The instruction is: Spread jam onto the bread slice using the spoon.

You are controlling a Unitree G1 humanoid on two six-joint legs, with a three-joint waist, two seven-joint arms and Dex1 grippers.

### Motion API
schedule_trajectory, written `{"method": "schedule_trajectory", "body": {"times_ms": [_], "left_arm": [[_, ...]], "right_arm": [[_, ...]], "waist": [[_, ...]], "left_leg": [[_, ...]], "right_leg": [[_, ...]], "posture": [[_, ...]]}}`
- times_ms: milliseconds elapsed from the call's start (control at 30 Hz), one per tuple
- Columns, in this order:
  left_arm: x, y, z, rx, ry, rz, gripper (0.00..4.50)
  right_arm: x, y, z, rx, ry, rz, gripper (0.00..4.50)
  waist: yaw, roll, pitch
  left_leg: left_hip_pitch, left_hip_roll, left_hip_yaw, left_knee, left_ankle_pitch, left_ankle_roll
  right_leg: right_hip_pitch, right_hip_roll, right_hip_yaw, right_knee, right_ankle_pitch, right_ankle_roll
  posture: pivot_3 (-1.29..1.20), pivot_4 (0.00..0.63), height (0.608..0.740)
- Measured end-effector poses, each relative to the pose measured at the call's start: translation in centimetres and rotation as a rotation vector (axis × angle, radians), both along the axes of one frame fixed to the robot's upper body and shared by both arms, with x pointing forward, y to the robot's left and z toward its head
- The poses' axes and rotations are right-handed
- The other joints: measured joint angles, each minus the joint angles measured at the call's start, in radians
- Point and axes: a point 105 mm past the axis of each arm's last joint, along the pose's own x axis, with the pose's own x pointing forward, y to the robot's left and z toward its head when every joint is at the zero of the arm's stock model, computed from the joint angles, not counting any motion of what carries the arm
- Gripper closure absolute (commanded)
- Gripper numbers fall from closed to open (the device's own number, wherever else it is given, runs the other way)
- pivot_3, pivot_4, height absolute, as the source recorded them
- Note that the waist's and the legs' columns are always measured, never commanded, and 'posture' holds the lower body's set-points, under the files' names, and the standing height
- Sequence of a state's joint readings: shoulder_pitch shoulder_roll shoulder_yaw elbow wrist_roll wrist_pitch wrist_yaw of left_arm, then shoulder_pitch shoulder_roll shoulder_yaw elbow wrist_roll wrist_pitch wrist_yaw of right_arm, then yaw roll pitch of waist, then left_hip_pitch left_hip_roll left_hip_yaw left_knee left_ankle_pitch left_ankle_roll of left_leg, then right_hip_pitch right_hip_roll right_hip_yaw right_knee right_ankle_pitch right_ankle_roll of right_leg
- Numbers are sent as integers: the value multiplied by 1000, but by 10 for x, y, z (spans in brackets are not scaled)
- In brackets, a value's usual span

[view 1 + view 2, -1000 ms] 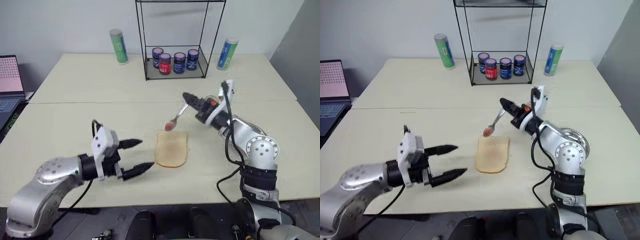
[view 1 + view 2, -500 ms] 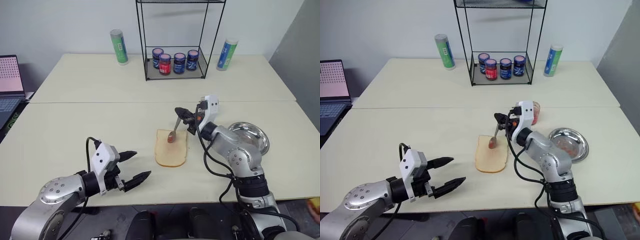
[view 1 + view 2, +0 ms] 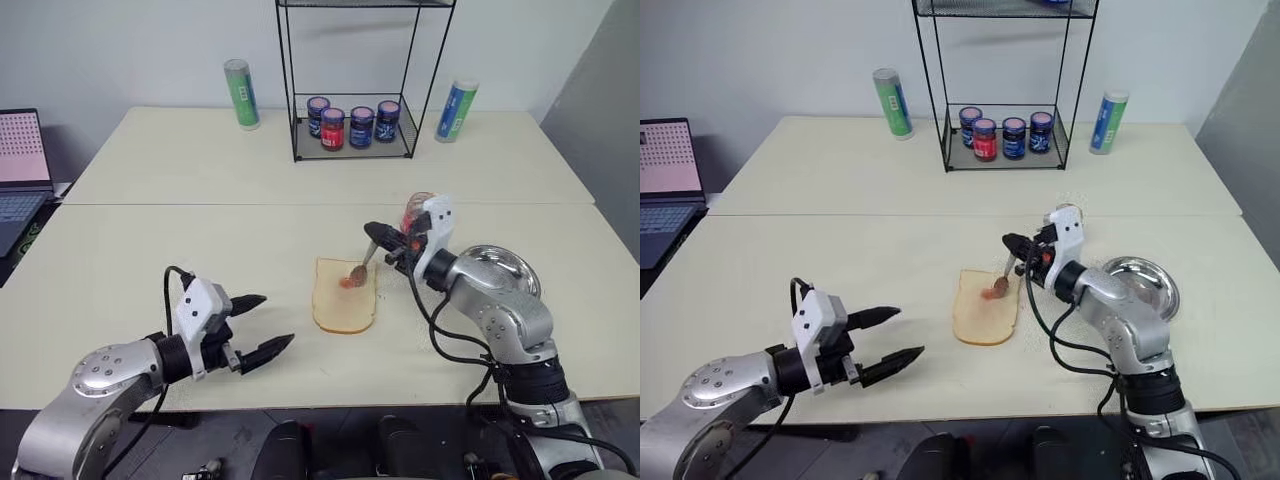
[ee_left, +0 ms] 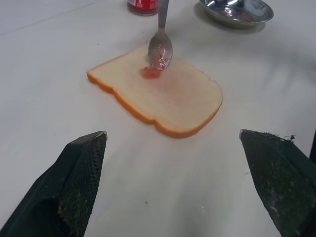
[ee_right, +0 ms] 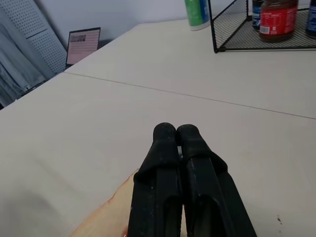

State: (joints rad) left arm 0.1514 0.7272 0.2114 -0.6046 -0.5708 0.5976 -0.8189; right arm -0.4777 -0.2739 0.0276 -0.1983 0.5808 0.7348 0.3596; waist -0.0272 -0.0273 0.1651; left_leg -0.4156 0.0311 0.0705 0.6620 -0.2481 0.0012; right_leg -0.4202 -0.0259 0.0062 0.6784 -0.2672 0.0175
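The bread slice [image 3: 345, 296] lies flat on the cream table [image 3: 150, 250], near the front edge and between the two arms. A small red dab of jam [image 4: 149, 72] sits on the slice's far part, with a faint pink smear beside it; most of the surface is bare. The bowl of the spoon [image 4: 160, 48] rests at the dab, touching or just above the bread. The right gripper [image 3: 385, 238] is clamped tight on the spoon handle and points roughly level toward the slice. Judged from this, spreading has only begun: the dab must be drawn across the remaining crumb, and more jam may be needed from the glass jam jar [image 3: 417, 210] just behind the right wrist.

The left gripper [image 3: 256, 326] hovers nearer the front edge with fingers wide apart and empty, clear of the slice. The steel dish [image 3: 1145, 281] lies to the right, behind the right arm. The wire rack [image 3: 355, 128] with jars stands well apart at the rear, leaving open table around the slice.
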Motion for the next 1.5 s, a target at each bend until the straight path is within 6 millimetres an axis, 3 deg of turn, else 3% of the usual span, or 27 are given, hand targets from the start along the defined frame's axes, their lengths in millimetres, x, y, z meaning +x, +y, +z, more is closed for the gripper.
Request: {"method": "schedule_trajectory", "body": {"times_ms": [167, 300, 633, 800, 1033, 1133, 1267, 1400, 1500], "left_arm": [[6, -1, 5, 0, -21, -7, 0], [6, -3, 7, -4, -23, -16, 0], [6, -12, 8, -8, -16, -71, 0], [6, -13, 9, -7, -18, -84, 0], [9, -16, 9, -8, -15, -107, 0], [10, -15, 8, -10, -8, -109, 0], [11, -14, 7, -10, -4, -106, 0], [11, -17, 7, -11, -4, -117, 0], [11, -17, 7, -11, -4, -117, 0]], "right_arm": [[2, 11, 14, 177, 90, 0, 4467], [3, 18, 12, 276, 184, -6, 4467], [17, 12, -37, 384, 438, -103, 4467], [12, -4, -42, 349, 424, -112, 4467], [10, -37, -36, 335, 398, -180, 4467], [8, -42, -33, 342, 404, -187, 4467], [8, -36, -27, 387, 422, -173, 4467], [13, -7, -4, 475, 408, -106, 4467], [18, 12, -6, 492, 436, -75, 4467]], "waist": [[-4, 0, 0], [-4, 0, 0], [-4, 0, 0], [-2, 0, 0], [-1, 0, 0], [-2, 0, 0], [-3, 0, 0], [-7, 0, 0], [-6, 0, 0]], "left_leg": [[0, 2, 0, 0, 0, 0], [0, 1, 0, 0, 0, 0], [0, 1, 0, -1, 0, 0], [0, 0, 0, 0, 0, 0], [0, 0, 0, 0, 0, 0], [0, 1, 0, 0, 0, 0], [0, 1, 0, -1, 0, 0], [0, 2, 0, -1, 0, 0], [0, 2, 0, -1, 0, 0]], "right_leg": [[0, 1, 0, 0, 0, 0], [0, 1, 0, 0, 0, 0], [0, 1, 0, 0, 0, 0], [0, 1, 0, 0, 0, 0], [0, 1, 0, 0, 0, 0], [0, 1, 0, 0, 0, 0], [-1, 2, 0, 0, 0, 0], [-1, 3, 1, 1, 0, 0], [-1, 3, 0, 0, 0, 0]], "posture": [[0, 150, 740], [0, 150, 740], [0, 150, 740], [0, 150, 740], [0, 150, 740], [0, 150, 740], [0, 150, 740], [0, 150, 740], [0, 150, 740]]}}
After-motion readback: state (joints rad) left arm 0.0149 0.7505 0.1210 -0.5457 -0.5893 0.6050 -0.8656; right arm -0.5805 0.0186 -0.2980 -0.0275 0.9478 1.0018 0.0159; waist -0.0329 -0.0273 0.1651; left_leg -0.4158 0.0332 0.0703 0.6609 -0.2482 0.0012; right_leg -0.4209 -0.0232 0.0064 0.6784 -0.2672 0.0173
